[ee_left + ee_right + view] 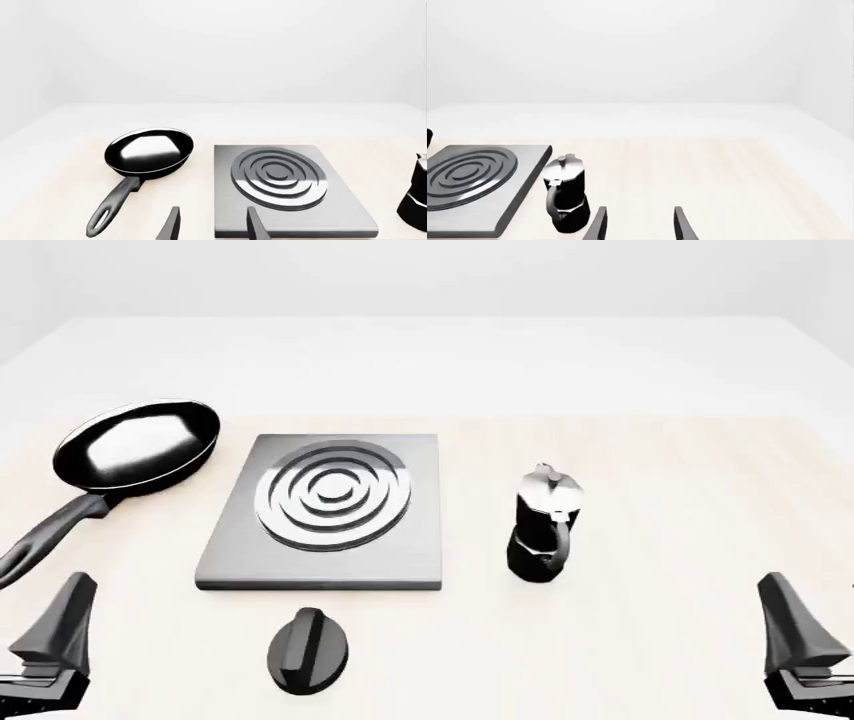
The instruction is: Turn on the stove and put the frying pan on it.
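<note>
The frying pan point(134, 445), glossy black with a long handle, lies on the table at the far left, just left of the stove point(327, 510). The stove is a grey slab with silver rings, and nothing stands on it. Its black oval knob point(310, 650) lies in front of the slab. My left gripper point(54, 640) hovers low at the near left and my right gripper point(801, 640) at the near right. Both are open and hold nothing. The left wrist view shows the pan point(150, 152) and stove point(287, 190) beyond the left gripper point(213, 227). The right gripper point(639, 227) faces bare table.
A black-and-silver moka pot point(545, 525) stands upright right of the stove, and the moka pot point(567, 200) appears beside the stove's edge point(474, 180) in the right wrist view. The pale tabletop extends to the right and rear.
</note>
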`<action>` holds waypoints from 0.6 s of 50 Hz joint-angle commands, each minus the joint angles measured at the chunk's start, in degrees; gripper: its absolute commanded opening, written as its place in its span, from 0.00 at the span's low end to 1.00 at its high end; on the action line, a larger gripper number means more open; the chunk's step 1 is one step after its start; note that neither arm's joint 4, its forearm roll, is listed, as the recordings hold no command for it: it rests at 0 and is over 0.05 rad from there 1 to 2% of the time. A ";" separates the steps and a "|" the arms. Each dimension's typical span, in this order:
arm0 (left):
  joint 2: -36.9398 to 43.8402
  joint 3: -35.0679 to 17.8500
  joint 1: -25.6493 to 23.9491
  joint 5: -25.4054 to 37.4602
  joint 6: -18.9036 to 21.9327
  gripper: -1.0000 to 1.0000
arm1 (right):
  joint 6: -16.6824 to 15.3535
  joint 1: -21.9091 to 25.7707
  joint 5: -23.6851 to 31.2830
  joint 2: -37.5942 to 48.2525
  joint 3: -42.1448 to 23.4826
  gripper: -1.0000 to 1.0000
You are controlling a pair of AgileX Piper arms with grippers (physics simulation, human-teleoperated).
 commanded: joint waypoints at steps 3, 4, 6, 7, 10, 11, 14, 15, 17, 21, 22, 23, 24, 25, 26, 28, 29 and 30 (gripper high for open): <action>1.04 -0.22 -0.67 -0.43 0.50 1.00 | -0.05 -0.03 0.50 -0.02 0.02 1.00; 0.65 -0.56 -0.57 0.02 -0.21 1.00 | -0.80 0.26 0.63 -0.03 0.02 1.00; 0.24 -0.94 -0.93 0.64 0.40 1.00 | -0.78 0.21 0.85 -0.02 0.02 1.00; 0.18 -1.19 -0.95 0.92 0.12 1.00 | -0.78 0.23 0.89 -0.02 0.03 1.00; 0.38 -1.87 -1.37 1.36 0.30 1.00 | -0.89 0.18 0.75 -0.03 0.02 1.00; 0.38 -1.88 -1.37 1.36 0.30 1.00 | -0.89 0.18 0.75 -0.03 0.01 1.00; 0.77 -2.72 -2.56 2.74 0.38 1.00 | -1.13 0.31 0.72 -0.02 0.01 1.00; 1.57 -2.96 -3.64 3.17 0.49 1.00 | -1.16 0.30 0.70 -0.02 0.00 1.00; 4.32 -3.79 -6.30 3.78 -0.18 1.00 | -1.50 0.53 0.78 -0.02 -0.03 1.00; 9.20 -4.77 -11.63 4.91 1.68 1.00 | -1.73 1.07 1.22 -0.02 0.00 1.00; 10.06 -5.03 -12.77 5.52 2.43 1.00 | -1.90 1.47 1.43 -0.02 0.02 1.00; 12.19 -5.05 -13.02 5.11 2.29 1.00 | -1.96 1.57 1.54 -0.02 0.02 1.00; 13.40 -5.19 -13.65 5.09 1.38 1.00 | -1.88 1.64 1.59 -0.02 0.02 1.00; 13.44 -5.19 -13.65 5.05 1.38 1.00 | -1.88 1.64 1.59 -0.02 0.02 1.00; 14.86 -5.57 -14.35 5.16 -1.59 1.00 | -1.89 1.79 1.52 -0.02 0.02 1.00; 15.75 -6.20 -15.63 6.04 -1.37 1.00 | -1.85 2.22 1.68 -0.02 0.02 1.00; 16.19 -6.56 -15.83 6.53 -1.54 1.00 | -1.83 2.34 1.74 -0.02 0.03 1.00; 16.94 -6.94 -16.58 7.04 -0.44 1.00 | -1.88 2.46 1.75 -0.03 0.03 1.00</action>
